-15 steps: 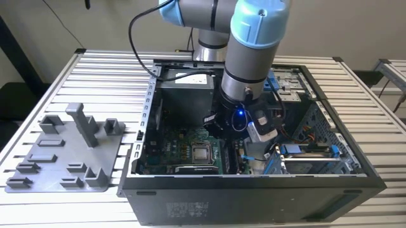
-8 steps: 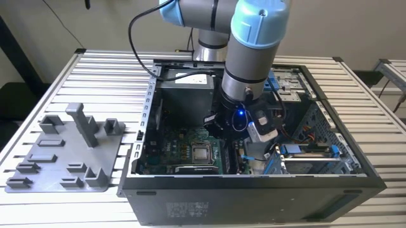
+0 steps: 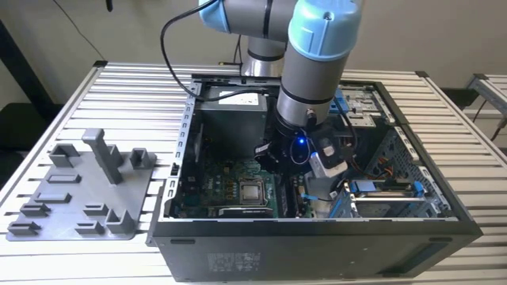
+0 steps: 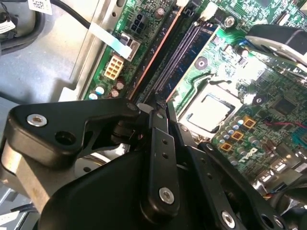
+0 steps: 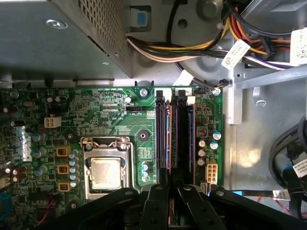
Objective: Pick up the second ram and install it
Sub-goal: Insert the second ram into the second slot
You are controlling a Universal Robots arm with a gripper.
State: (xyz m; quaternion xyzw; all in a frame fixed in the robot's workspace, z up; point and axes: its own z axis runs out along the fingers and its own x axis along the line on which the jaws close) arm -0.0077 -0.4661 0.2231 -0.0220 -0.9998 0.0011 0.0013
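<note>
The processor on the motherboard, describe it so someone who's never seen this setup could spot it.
Look inside the open black computer case on the slatted table, at the green motherboard on its floor. The processor is the flat silver square in a metal frame, beside the long black memory sockets. Nothing else on the board is a bare, shiny metal square.

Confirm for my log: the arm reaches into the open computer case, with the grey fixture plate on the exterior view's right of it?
No. The exterior view shows the grey fixture plate on its left of the computer case; the arm does reach in.
</note>
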